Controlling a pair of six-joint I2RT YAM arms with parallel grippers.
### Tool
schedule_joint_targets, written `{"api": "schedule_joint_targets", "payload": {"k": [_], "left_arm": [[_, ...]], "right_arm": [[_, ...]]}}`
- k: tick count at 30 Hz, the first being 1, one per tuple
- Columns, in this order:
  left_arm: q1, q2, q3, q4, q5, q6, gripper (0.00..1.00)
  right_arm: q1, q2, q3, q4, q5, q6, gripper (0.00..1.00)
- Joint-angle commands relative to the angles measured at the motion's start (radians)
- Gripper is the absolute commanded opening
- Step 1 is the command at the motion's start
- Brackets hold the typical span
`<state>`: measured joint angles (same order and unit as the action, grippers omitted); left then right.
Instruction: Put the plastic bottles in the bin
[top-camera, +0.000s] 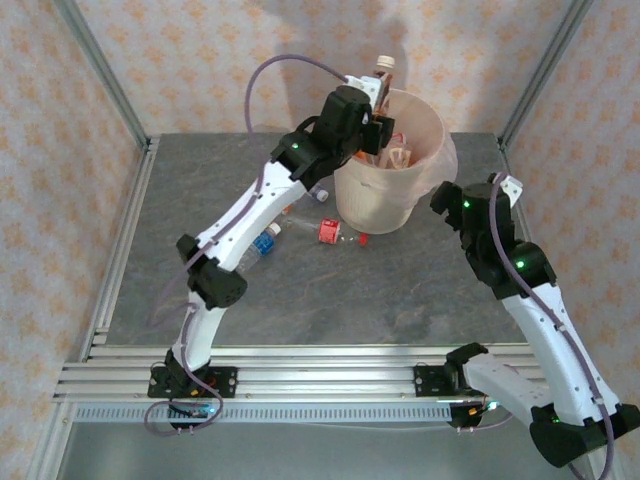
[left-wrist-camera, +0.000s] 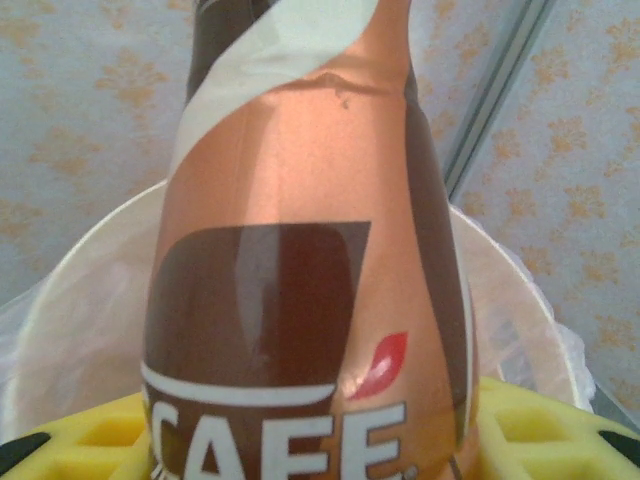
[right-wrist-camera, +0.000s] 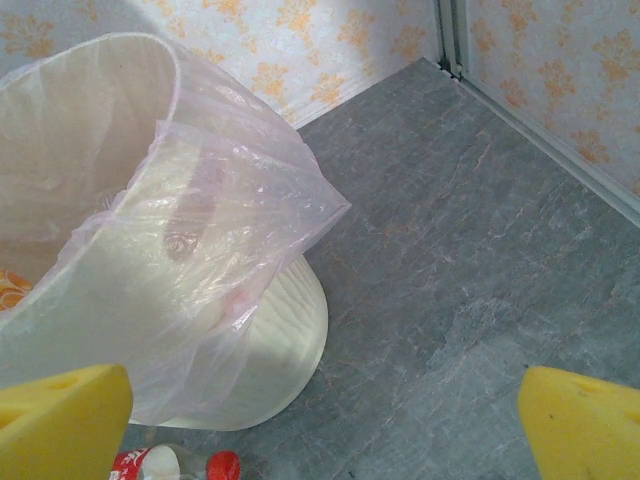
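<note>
My left gripper (top-camera: 376, 108) is shut on an orange-brown plastic bottle (left-wrist-camera: 300, 250) with a brown "CAFE" label, held upright over the far-left rim of the bin (top-camera: 400, 200). The bottle's white cap (top-camera: 385, 62) points up, and the yellow pads (left-wrist-camera: 90, 440) press its sides. Behind it curves the bin's rim (left-wrist-camera: 80, 270). Several bottles (top-camera: 402, 155) lie inside the bin. On the table left of the bin lie a blue-labelled bottle (top-camera: 263, 244), a red-labelled one (top-camera: 333, 231) and a clear one (top-camera: 312, 194). My right gripper (top-camera: 503, 188) stands open right of the bin (right-wrist-camera: 285, 340), with nothing between its fingers.
The pinkish bag (right-wrist-camera: 230, 210) hangs loosely over the bin's right side. A red-capped bottle (right-wrist-camera: 222, 466) lies by the bin's foot. The grey table (top-camera: 300, 300) is fenced by metal frame posts (top-camera: 540, 70) and patterned walls. A rail (top-camera: 320, 378) runs along the near edge.
</note>
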<state>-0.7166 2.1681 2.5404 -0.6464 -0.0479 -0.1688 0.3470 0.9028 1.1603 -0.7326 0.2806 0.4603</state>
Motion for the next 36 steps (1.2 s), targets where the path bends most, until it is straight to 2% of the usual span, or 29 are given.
{"api": "schedule_joint_targets", "payload": {"k": [1,8,17,22,29,36], "left_arm": [[-0.001,0.048,0.114,-0.023,0.04,0.028,0.44],[0.0,0.127,0.12,0.053,0.08,0.038,0.49],[0.002,0.184,0.125,0.06,0.12,0.051,0.61],[0.005,0.204,0.131,0.057,0.146,0.041,0.63],[0.005,0.229,0.148,0.062,0.166,0.026,0.81],[0.006,0.221,0.176,0.052,0.143,0.027,0.82]], "right_arm": [[0.007,-0.021,0.003,-0.003,0.025,0.006,0.99],[0.006,-0.044,-0.005,-0.004,0.036,0.015,0.99],[0.006,-0.042,-0.008,-0.001,0.033,0.014,0.99],[0.006,-0.038,-0.007,0.002,0.038,0.012,0.99],[0.006,-0.03,-0.004,-0.005,0.046,0.006,0.99],[0.006,-0.031,0.005,-0.009,0.047,0.0,0.99]]}}
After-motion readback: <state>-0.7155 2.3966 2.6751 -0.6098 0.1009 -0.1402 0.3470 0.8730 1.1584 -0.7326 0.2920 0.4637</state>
